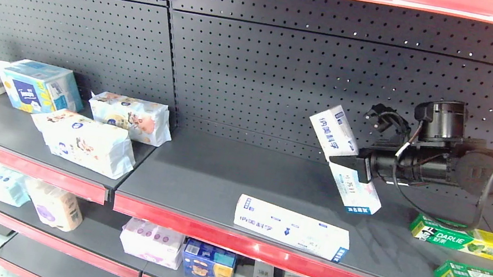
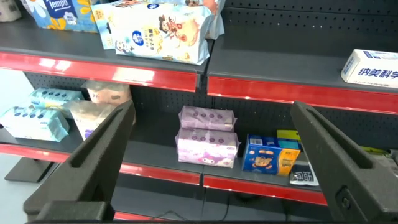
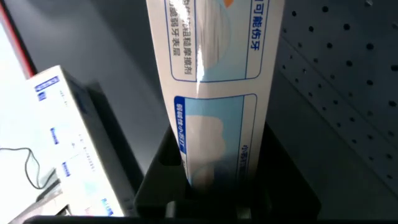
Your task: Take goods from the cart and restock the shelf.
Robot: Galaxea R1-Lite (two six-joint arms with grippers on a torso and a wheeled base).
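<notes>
While the right claw (image 1: 345, 164) clamps the white box (image 1: 332, 134), covering its middle, the left claw (image 2: 211, 107) gapes.

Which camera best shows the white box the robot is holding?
The head view: the whole white-and-blue cardboard box hangs tilted in the right end effector. The right wrist view catches one face close up; the left wrist view faces lower shelves.

Blue characters on white box (image 1: 335, 134), white lettering on green boxes (image 1: 461, 237)

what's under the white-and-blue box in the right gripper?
Bare dark metal shelf board; unclear whether the tilted white-and-blue box touches it. A matching box lies flat nearer the front edge, not beneath.
</notes>
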